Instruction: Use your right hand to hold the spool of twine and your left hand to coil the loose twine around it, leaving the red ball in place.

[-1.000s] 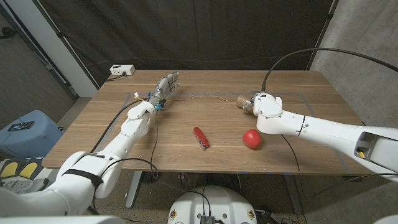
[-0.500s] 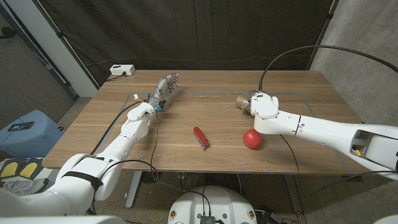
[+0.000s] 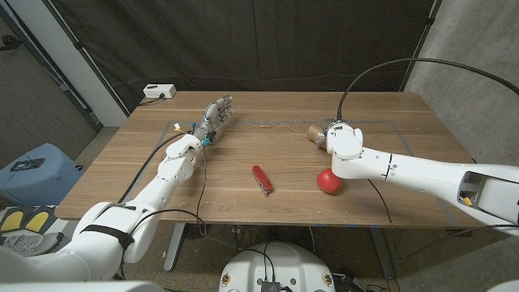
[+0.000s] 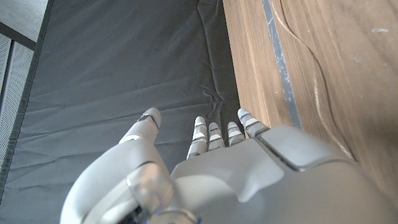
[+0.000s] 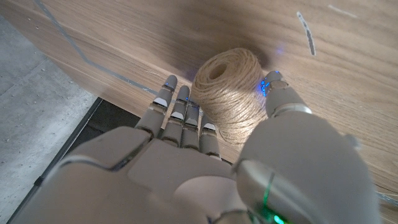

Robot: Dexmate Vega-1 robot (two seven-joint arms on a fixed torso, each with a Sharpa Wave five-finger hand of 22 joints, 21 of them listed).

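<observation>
On a wooden surface (image 3: pixel 243 199), two robot arms reach toward a spool of twine and its loose strand.

At the far right of the surface, the right hand (image 3: pixel 334 136) sits against the spool of twine (image 5: pixel 229 93); in the right wrist view its fingers (image 5: pixel 179 115) lie along one side and the thumb along the other, still partly open around the spool. A thin loose twine (image 3: pixel 259 128) runs leftward from the spool across the far part of the surface toward the left hand (image 3: pixel 215 115). That hand holds nothing, fingers (image 4: pixel 214 134) straight and slightly apart. Nearer the robot, a red ball (image 3: pixel 328 182) lies just beside the right forearm, and a red pocket knife (image 3: pixel 262 178) rests near the middle.
</observation>
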